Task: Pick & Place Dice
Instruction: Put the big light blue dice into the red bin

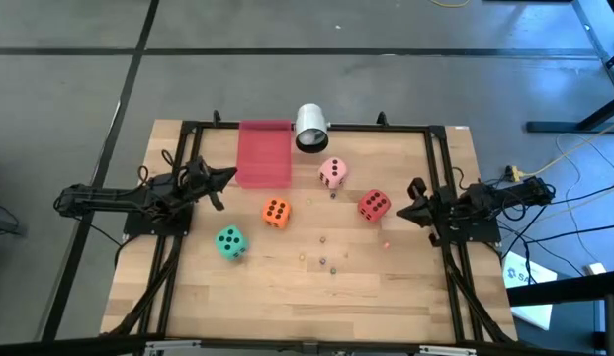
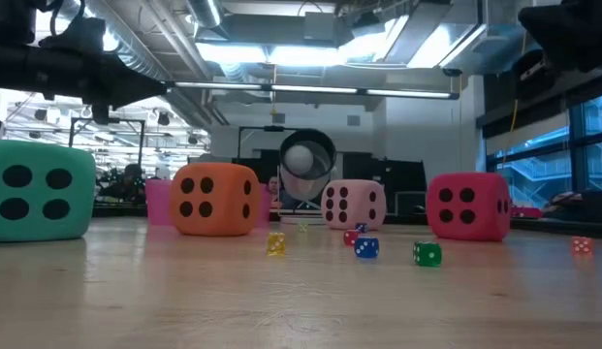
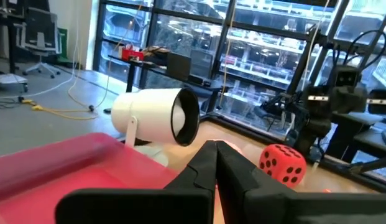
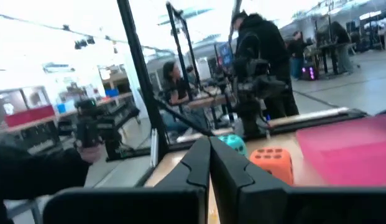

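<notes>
Four big dice sit on the wooden tabletop (image 1: pixel 287 297) in the middle of the high view: the green die (image 1: pixel 229 242) lower left, the orange die (image 1: pixel 276 212) just up and right of it, the pink die (image 1: pixel 333 173) near the top centre, and the red die (image 1: pixel 374 205) to the right. None is being held. The left gripper (image 1: pixel 227 176) hangs at the left side with its jaws clenched on nothing, tips pointing right toward the pink tray (image 1: pixel 263 153) and the white cylinder (image 1: pixel 310 129) at the top edge. The right gripper (image 1: pixel 405 212) waits at the right side, jaws likewise pressed together and empty, pointing left. The red die lies just left of the right gripper's tips, so the right arm looks nearest to it; the orange and green dice lie closer to the left arm, down and right of its jaws. Being cubes, the dice have no long axis to line up with. Tiny dice (image 1: pixel 326 260) are scattered among and below the big dice.
</notes>
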Action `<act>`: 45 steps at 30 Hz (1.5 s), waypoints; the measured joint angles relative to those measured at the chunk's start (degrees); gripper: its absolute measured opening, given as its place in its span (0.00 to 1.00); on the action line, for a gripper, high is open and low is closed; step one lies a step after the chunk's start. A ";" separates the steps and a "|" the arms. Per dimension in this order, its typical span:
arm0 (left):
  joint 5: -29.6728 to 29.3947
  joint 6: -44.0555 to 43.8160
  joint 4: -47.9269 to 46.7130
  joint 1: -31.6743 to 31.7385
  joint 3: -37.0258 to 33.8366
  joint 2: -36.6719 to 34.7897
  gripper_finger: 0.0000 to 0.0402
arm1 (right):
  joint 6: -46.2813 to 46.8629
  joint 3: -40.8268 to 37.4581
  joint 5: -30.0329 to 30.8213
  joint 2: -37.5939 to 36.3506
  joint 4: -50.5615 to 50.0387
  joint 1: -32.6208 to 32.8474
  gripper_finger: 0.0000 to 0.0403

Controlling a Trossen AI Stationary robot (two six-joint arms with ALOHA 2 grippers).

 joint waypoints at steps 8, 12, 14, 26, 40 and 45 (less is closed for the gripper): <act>0.75 -1.97 -1.80 0.02 0.00 0.00 0.03 | -2.72 0.00 1.09 0.00 0.61 -0.13 0.03; 2.88 -6.14 -6.26 0.02 0.02 0.00 0.04 | -7.88 0.00 3.17 0.00 0.58 -0.13 0.03; 4.33 -8.85 -8.04 0.00 0.02 0.00 0.04 | -12.00 0.00 3.21 0.00 0.62 -0.13 0.03; 9.49 -13.99 -8.12 0.00 0.02 0.00 0.07 | -17.55 0.00 15.27 0.00 5.86 -0.13 0.03; 8.60 -8.09 -5.20 0.01 0.01 0.00 0.08 | -18.03 0.00 25.95 0.00 6.99 -0.16 0.03; 7.44 0.27 1.10 0.01 0.00 0.00 0.08 | -17.56 0.00 25.80 0.00 6.95 -1.15 0.07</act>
